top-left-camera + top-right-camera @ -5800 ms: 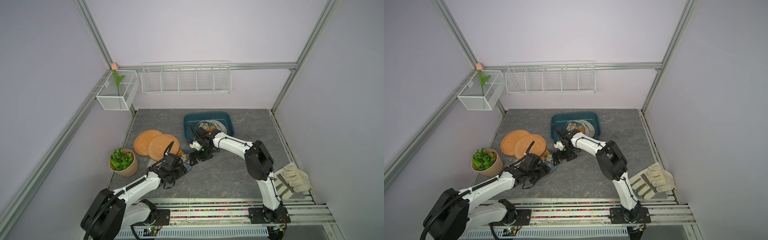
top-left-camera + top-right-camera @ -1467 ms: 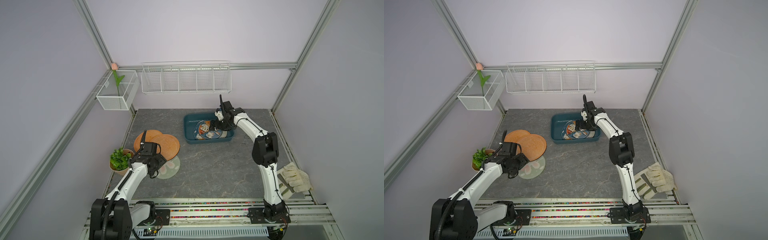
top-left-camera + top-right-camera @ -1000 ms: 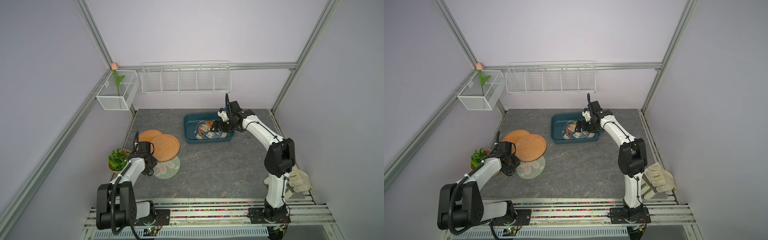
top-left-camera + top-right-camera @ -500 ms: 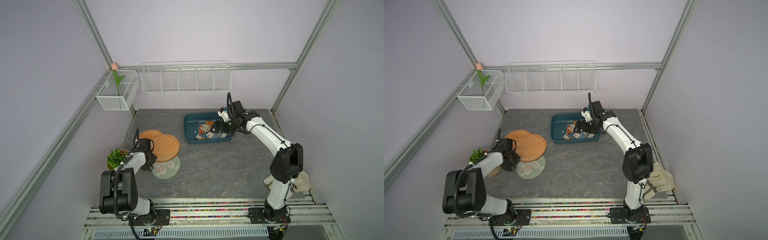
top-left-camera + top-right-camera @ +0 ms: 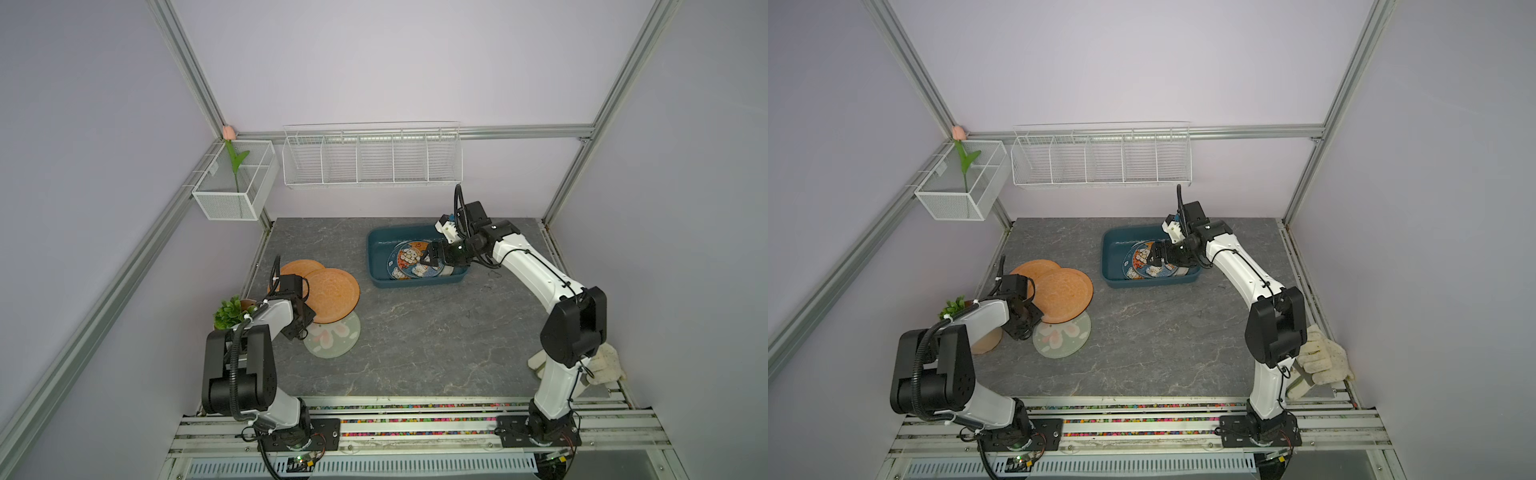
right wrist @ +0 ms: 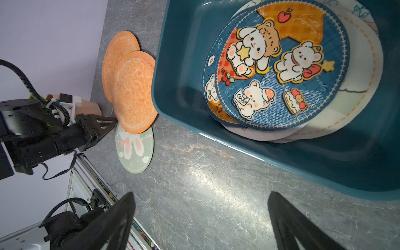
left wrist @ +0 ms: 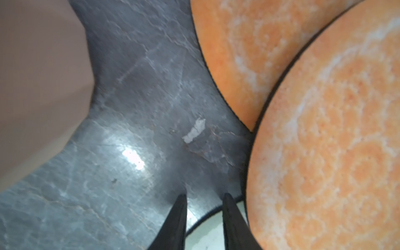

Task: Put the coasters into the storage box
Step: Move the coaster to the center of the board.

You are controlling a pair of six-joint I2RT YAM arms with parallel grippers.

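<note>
1. The left fingers (image 7: 175, 220) stand slightly apart, holding nothing, low over the table (image 5: 415, 340) beside the pale green rabbit coaster (image 5: 332, 338).
2. That coaster lies partly under the front one of two overlapping orange coasters (image 5: 332, 293), at 9 o'clock on the table.
3. The right fingers (image 6: 116, 216) are spread wide and empty above the storage box (image 5: 415, 284), at 1 o'clock, which holds a stack of printed coasters (image 5: 409, 257).

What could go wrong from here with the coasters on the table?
The front orange coaster overlaps the pale green coaster and the rear orange coaster, so lifting one may drag another. The left claw, low at their thin edges, may slip. The left arm may bump the plant pot.
</note>
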